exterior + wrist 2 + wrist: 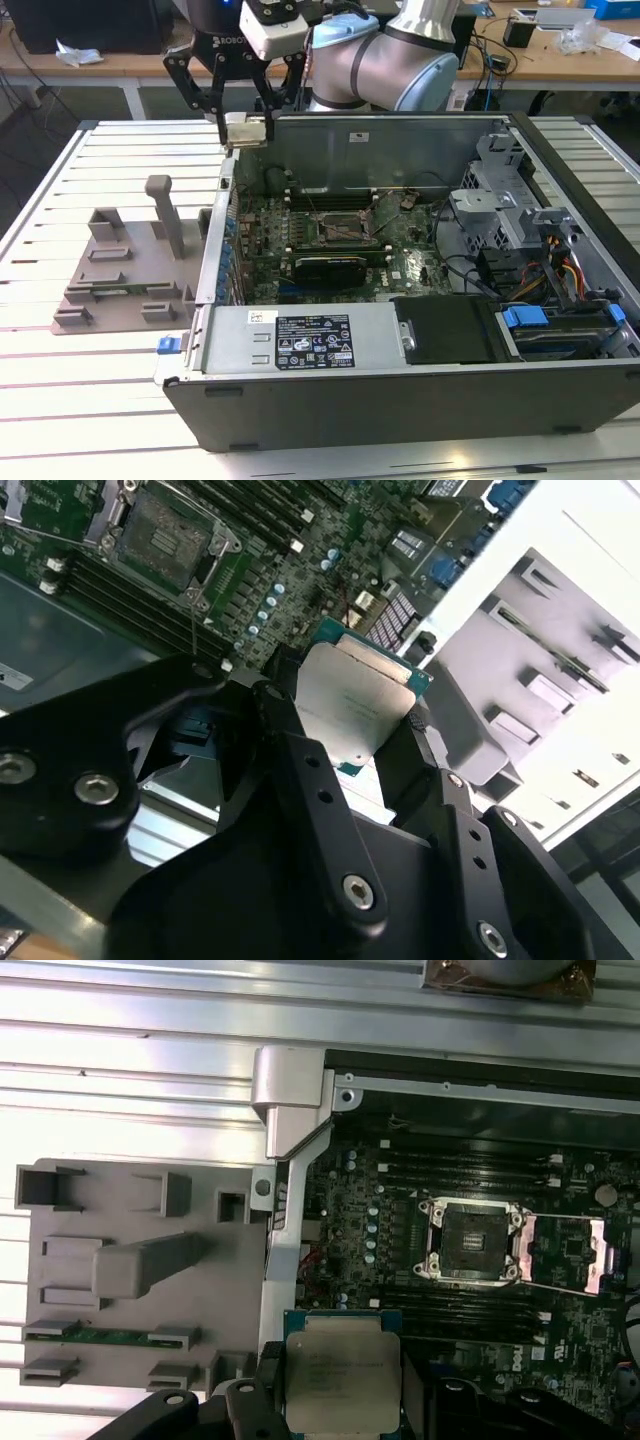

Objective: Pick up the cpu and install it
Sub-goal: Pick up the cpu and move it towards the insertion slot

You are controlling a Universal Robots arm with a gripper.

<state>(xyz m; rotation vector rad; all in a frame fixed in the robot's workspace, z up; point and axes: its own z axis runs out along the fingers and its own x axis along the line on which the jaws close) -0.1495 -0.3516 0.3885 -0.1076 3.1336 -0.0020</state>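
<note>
The cpu [247,131] is a flat square chip with a silvery top and a green rim. My gripper [245,125] is shut on it and holds it in the air above the open computer case's far corner, at the exterior view's left. Both wrist views show the cpu [350,705] [342,1375] pinched between the black fingers [300,770]. The motherboard socket [335,228] [470,1245] [165,530] lies bare with its metal load plate [565,1255] swung aside. The chip hangs apart from the socket, off toward the case wall.
A grey plastic tray [125,270] [120,1260] with an upright post sits on the slatted table beside the case [400,390]. Inside the case are the power supply [320,340], drive bays with cables [540,250] and memory slots. A workbench stands behind.
</note>
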